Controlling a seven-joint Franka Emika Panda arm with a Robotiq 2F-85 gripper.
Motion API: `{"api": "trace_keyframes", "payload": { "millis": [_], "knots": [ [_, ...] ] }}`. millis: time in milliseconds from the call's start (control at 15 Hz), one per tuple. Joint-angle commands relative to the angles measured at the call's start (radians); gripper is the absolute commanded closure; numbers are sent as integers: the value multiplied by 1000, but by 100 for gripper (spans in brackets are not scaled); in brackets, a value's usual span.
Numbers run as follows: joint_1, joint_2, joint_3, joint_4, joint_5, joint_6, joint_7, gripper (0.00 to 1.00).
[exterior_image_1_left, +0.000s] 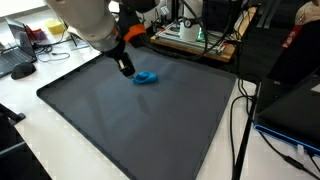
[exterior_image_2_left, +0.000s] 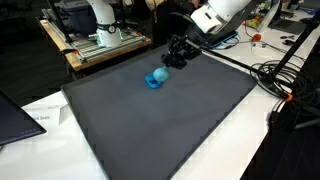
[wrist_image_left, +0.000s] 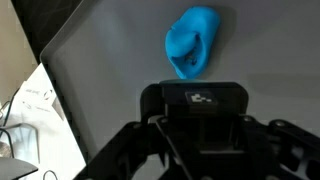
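Though beside jaws, blue lump (exterior_image_1_left: 146, 78) near mat (exterior_image_1_left: 130, 125) edge, wide mat beyond.

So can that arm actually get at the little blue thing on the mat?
Probably yes, once its jaws are empty. The gripper hangs just beside the blue thing, but the light-blue ball it holds is in the way.

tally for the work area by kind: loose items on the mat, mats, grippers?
blue object: 1
dark grey mat: 1
gripper: 1
Total: 3
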Motion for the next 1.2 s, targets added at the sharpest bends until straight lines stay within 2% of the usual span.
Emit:
{"api": "trace_keyframes", "payload": {
  "millis": [0, 467, 800, 1133],
  "knots": [
    [-27, -178, -6, -240, 44, 154, -13, 78],
    [-117, -400, -12, -575, 130, 390, -126, 78],
    [-189, -472, -23, -703, 256, 533, -307, 78],
    [-253, -481, -18, -763, 457, 646, -508, 78]
  ]
}}
